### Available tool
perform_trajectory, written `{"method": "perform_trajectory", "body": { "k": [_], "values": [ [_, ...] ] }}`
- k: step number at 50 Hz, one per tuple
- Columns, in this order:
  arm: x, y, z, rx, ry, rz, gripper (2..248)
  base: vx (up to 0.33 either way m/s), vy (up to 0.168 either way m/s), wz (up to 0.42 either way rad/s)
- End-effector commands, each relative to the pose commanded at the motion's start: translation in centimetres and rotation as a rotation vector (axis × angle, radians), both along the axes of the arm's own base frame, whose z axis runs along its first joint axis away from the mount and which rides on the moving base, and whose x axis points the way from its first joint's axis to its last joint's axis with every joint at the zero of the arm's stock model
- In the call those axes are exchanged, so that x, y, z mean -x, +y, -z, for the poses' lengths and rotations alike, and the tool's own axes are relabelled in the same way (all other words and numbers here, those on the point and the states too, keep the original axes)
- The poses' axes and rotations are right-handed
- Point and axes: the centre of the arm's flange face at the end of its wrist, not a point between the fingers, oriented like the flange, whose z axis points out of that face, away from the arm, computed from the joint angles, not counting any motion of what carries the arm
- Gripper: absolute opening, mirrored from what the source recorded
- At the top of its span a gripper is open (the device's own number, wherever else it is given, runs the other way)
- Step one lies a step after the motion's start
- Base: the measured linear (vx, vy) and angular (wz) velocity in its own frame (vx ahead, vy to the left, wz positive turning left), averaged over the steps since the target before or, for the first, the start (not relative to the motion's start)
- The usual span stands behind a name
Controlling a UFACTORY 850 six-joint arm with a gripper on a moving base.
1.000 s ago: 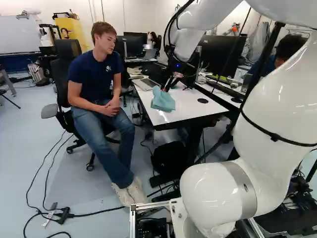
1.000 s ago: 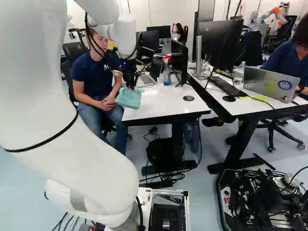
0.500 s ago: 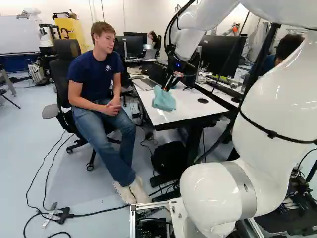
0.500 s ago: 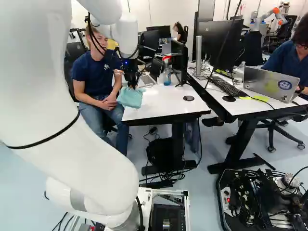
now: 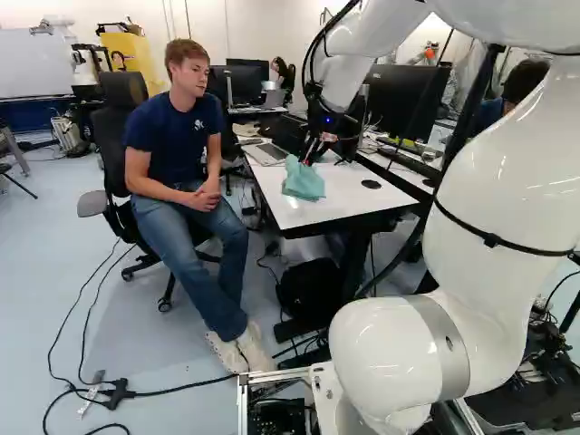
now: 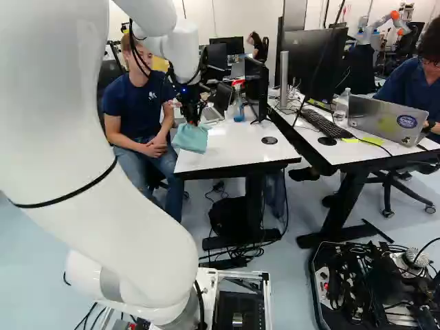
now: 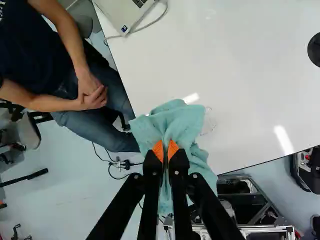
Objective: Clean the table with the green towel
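Observation:
My gripper is over the near left part of the white table in the left base view. From it hangs the green towel, bunched at the top and spread below. In the wrist view the gripper is shut on the towel, its orange pads close together with cloth pinched at their tips. The cloth spreads ahead of and under the fingers, across the table's edge. Beside the towel, faint marks show on the tabletop. Whether the towel's underside touches the table, I cannot tell.
A seated person is close beside the table's left edge. On the table stand a laptop, a spray bottle and a monitor. A second desk with a laptop adjoins at the right. Another robot stands far back.
The arm has carried the towel slightly to the right over the table, in both base views. My gripper has stayed shut on it, and the base has not moved.

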Motion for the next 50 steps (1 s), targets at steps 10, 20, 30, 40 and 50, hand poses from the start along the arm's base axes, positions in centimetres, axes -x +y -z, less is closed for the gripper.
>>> {"method": "perform_trajectory", "body": {
  "k": [10,20,30,40,50],
  "values": [
    [-0.7,-0.2,1.3,0.018,0.007,-0.004,31,0.000,0.000,0.000],
    [-1.4,-0.3,2.6,0.036,0.017,-0.009,31,0.000,0.000,0.000],
    [-2.1,-0.5,3.9,0.052,0.019,-0.011,31,0.000,0.000,0.000],
    [-3.0,-0.6,5.1,0.068,0.011,-0.009,31,0.000,0.000,0.000],
    [-3.8,-0.8,6.4,0.084,-0.002,-0.008,31,0.000,0.000,0.000]
  ]
}}
